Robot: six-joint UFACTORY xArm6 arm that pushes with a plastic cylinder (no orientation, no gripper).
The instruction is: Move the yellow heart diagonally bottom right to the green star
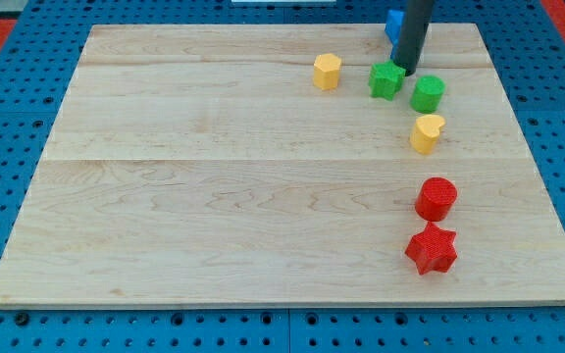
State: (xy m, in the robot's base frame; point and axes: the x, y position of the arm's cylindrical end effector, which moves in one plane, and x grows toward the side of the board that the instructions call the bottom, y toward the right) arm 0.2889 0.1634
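Board with blocks, near to far: red star, red cylinder, yellow heart just below the green cylinder, green star, yellow hexagon, blue block. My tip, a bare rod holding nothing, touches the green star's upper right.

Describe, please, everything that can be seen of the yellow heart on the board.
The yellow heart is a small, solid-looking block with a matte, plastic-like finish, its lobed top face lit and its side wall darker. It lies flat on the wooden board at the view's right, just below the green round block, apparently not touching it. My tip stands well above it, beside the green star.
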